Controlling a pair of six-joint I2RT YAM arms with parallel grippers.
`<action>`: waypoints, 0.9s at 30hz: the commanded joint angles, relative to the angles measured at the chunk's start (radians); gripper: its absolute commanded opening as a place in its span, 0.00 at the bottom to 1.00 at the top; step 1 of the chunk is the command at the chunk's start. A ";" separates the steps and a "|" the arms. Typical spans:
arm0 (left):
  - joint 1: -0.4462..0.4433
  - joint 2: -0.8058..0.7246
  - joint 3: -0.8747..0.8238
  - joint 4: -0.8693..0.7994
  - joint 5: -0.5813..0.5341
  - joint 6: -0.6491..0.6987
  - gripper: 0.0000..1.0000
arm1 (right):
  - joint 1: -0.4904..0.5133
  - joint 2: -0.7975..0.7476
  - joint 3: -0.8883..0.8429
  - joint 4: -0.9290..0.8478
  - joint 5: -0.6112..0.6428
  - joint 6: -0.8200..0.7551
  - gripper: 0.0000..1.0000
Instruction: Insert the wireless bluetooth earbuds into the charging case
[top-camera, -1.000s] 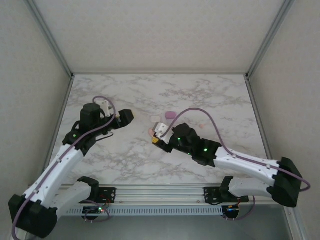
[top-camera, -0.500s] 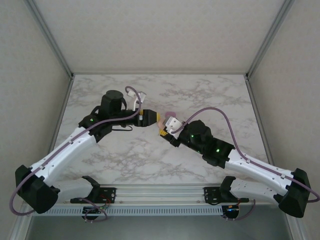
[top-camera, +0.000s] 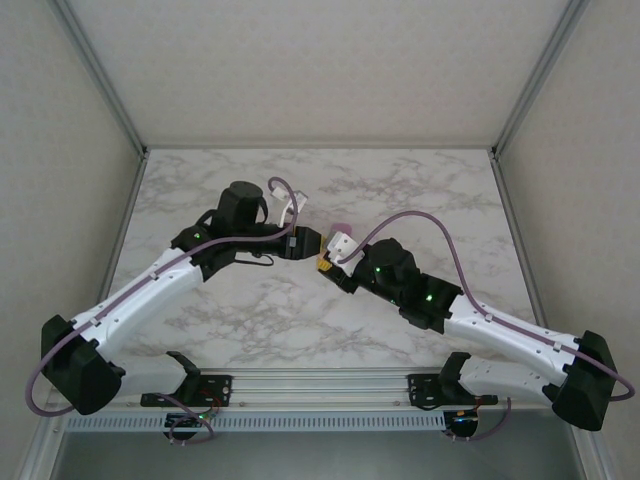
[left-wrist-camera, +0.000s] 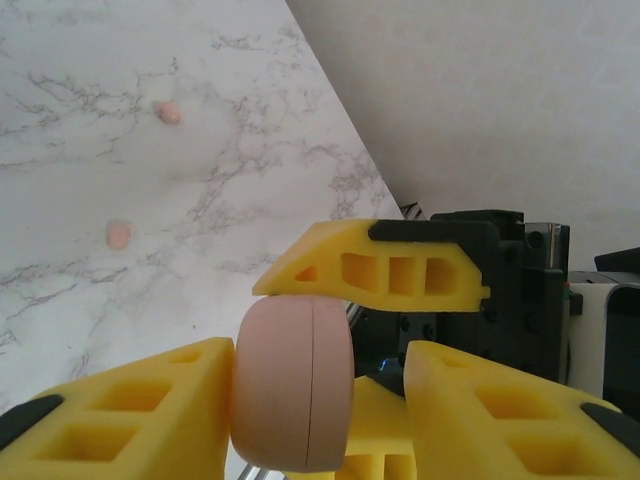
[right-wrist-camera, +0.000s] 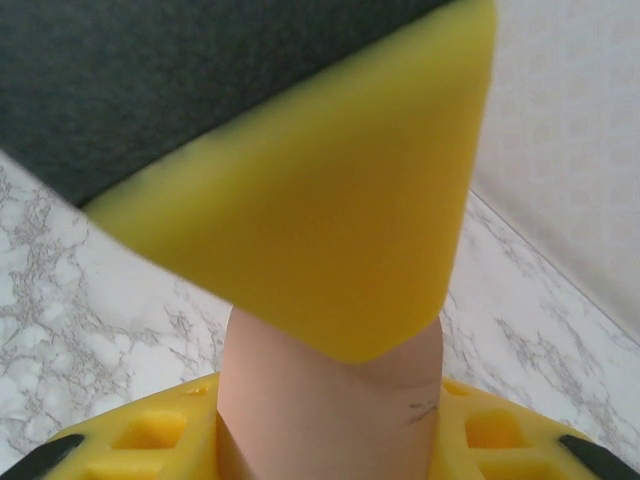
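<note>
Top external view has both arms reaching in to meet near the middle of the marble table (top-camera: 430, 190). The left gripper (top-camera: 311, 243) points toward 3 o'clock and the right gripper (top-camera: 324, 263) toward 10 o'clock, their tips all but touching. A small purple piece (top-camera: 342, 228) lies on the marble at 1 o'clock from where they meet. From up here I can't say whether it is a bud or a case.

My left wrist view gives the detail. A peach-pink case (left-wrist-camera: 293, 385), pebble-shaped with its seam running upright and its halves together, sits between the left gripper's yellow fingers. The finger at 9 o'clock (left-wrist-camera: 130, 410) is against its side. The finger at 3 o'clock (left-wrist-camera: 510, 410) stands off with a visible gap, so I read the left tool as unclenched, straddling the case without clamping it. The right gripper's upper finger (left-wrist-camera: 380, 265) lies across the top of the case at 12 o'clock, and its other finger shows underneath at 5 o'clock.

On the right wrist view the case is wedged between that gripper's own two fingers at 7 and 5 o'clock, so the right tool is grasping the case. A large blurred yellow finger covers its top.

Both earbuds I can see are peach-pink and lie loose on the marble, well apart from the case. The far earbud (left-wrist-camera: 168, 112) is at 11 o'clock from it and the near earbud (left-wrist-camera: 118, 234) at 10 o'clock.
</note>
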 joint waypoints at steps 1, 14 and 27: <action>-0.012 0.011 0.034 -0.026 0.020 0.024 0.41 | -0.012 0.003 0.043 0.034 0.036 0.030 0.39; -0.015 0.013 0.043 -0.007 -0.033 0.020 0.10 | -0.021 -0.005 0.058 0.014 0.052 0.061 0.44; 0.005 -0.083 -0.104 0.343 -0.173 -0.392 0.08 | -0.185 -0.167 0.019 0.016 -0.209 -0.012 0.72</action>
